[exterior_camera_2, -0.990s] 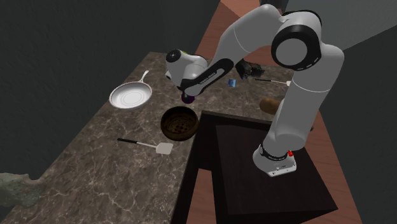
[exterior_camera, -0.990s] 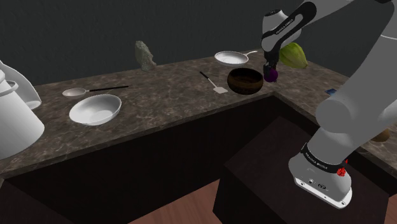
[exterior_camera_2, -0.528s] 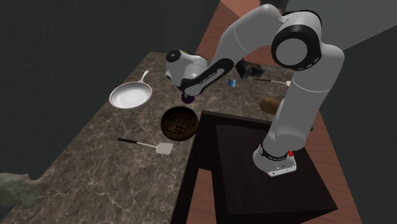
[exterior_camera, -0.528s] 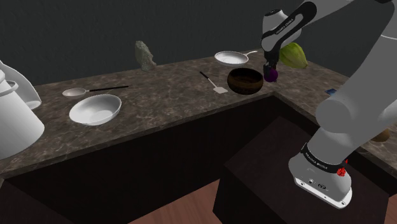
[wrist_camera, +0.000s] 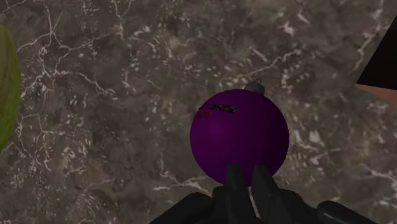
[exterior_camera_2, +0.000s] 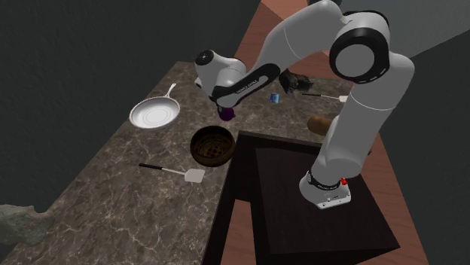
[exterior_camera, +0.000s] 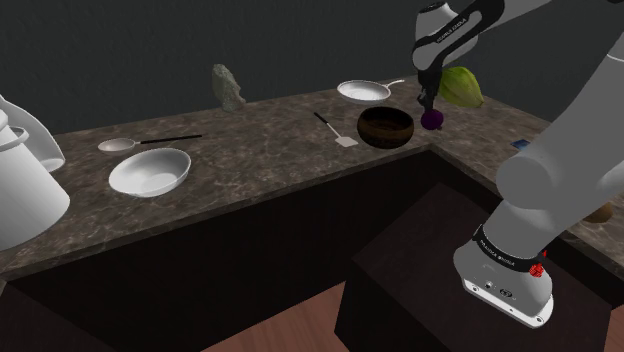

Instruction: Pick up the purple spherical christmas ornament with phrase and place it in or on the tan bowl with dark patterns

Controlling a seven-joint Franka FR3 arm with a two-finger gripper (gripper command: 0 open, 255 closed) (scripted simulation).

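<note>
The 2 fingers (wrist_camera: pixel 234 181) of the gripper (wrist_camera: pixel 248 175) stand almost together. Their tips meet the near edge of the purple ornament (wrist_camera: pixel 238 137), which is far wider than their gap, so it is judged not clasped. The ornament lies just beside the dark brown bowl (exterior_camera: pixel 386 126) on the stone counter (exterior_camera: pixel 270 170). Pick and place both remain. It is unclear whether the ornament touches the counter, and its phrase is unreadable.

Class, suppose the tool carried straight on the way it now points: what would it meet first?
Most likely the purple ornament, which sits directly ahead of the tool in the wrist view, with the marbled countertop behind it. Whether the two already touch is unclear.
</note>
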